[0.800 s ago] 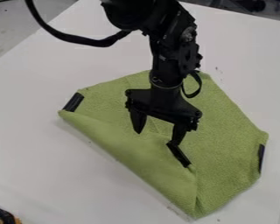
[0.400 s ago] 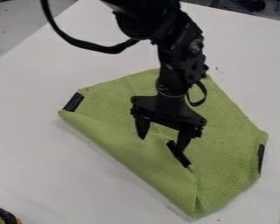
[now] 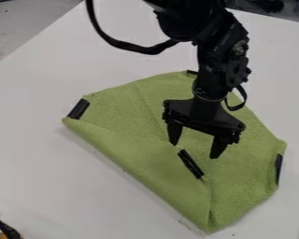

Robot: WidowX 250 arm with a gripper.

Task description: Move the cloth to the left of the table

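The black arm bends down from the top, gripper hanging downward, jaws spread apart

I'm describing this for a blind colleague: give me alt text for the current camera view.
A black robot gripper, fingers apart, hangs over a green cloth with one side folded inward. Black strips mark the cloth, which lies on a white table.

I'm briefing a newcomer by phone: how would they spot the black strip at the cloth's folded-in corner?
On the white table lies a green cloth, one corner folded inward. The strip lies there, just below the gripper in view, while the other black strips sit at the cloth's outer edge.
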